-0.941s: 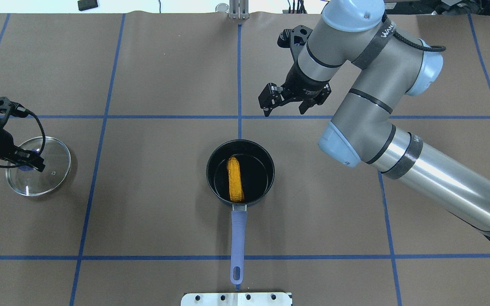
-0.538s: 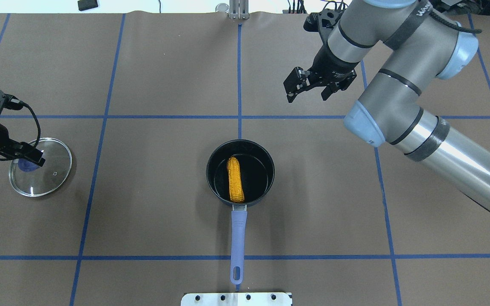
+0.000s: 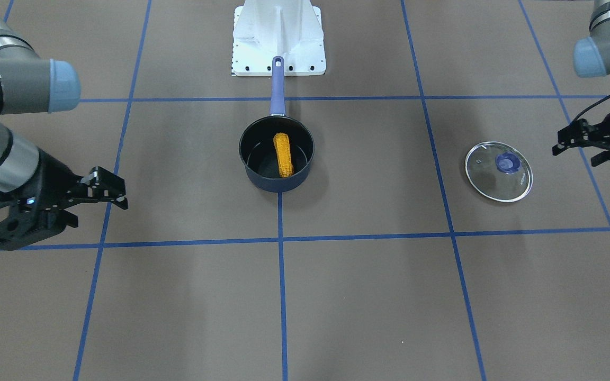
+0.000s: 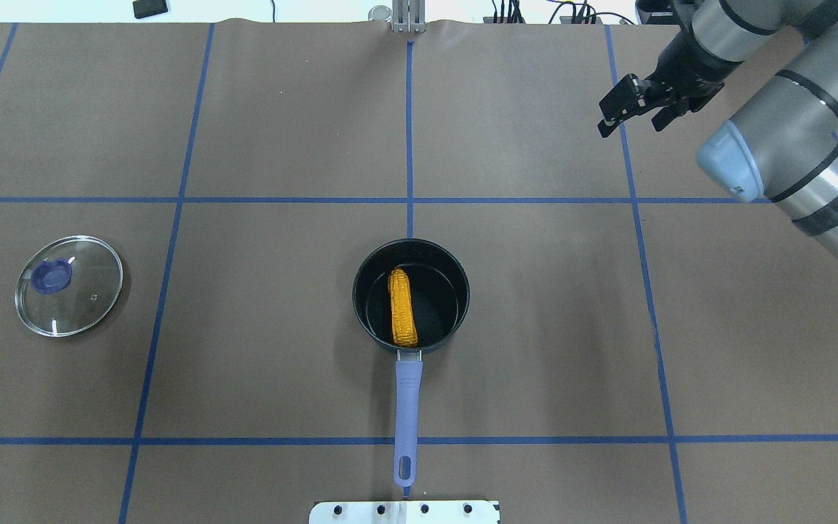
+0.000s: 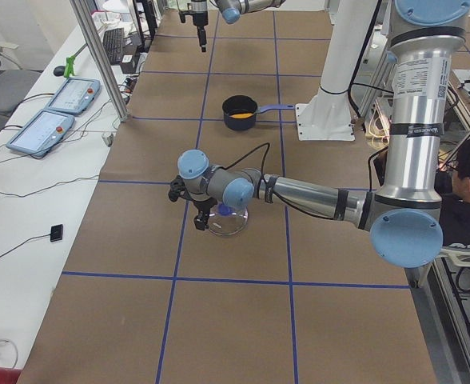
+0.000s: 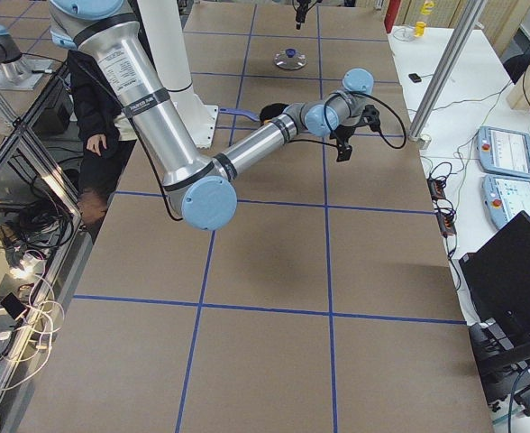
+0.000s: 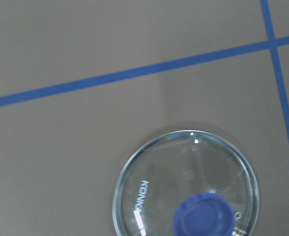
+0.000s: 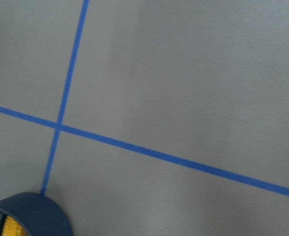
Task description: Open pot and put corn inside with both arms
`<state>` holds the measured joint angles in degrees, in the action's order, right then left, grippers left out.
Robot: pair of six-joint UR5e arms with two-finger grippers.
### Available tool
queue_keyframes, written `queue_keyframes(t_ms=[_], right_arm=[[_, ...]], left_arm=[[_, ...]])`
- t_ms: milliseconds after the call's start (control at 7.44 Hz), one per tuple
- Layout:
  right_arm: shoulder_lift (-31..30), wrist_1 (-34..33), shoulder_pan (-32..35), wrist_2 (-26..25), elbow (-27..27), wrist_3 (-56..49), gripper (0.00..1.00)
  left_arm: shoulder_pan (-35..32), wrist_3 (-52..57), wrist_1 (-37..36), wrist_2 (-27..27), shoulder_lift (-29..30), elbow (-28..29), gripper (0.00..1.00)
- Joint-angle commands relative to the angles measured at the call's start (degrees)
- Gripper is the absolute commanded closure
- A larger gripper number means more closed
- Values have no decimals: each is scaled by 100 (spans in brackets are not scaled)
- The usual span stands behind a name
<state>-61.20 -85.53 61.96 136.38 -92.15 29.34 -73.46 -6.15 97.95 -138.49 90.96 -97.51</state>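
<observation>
Starting at the overhead view's left, the glass lid (image 4: 77,295) lies flat on the table (image 4: 281,131), well apart from the pot. Its blue knob (image 4: 52,275) looks like the only sensible hold, and glass is likely brittle and slick, so it wants gentle handling. The left gripper (image 3: 579,150) hangs near it, jaws parted and empty. In the middle the pot (image 4: 465,295) stands uncovered, with the corn (image 4: 402,307) lying along its floor in line with the handle (image 4: 407,415). The corn looks light, firm and bumpy, best pinched across its middle. The pot seems rigid and is best steadied by that long handle. At far right the right gripper (image 4: 633,115) hovers above the table, well apart from the pot, jaws spread and holding nothing.
</observation>
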Motion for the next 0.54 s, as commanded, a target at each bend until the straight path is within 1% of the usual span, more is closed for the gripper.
queue_keyframes(t_ms=[0,134,403], right_arm=[[-460,-7,499,37,39,-769,0],[-663,-42,684,46,57,-1181,0],[-1120,-34,1018,37,66,-1623,0]], left_arm=[[-921,1655,-732,24,-8,100,2],[-1281,2183,-794,33,-17,318,2],[-1652,2906,-786,426,-61,618,2]])
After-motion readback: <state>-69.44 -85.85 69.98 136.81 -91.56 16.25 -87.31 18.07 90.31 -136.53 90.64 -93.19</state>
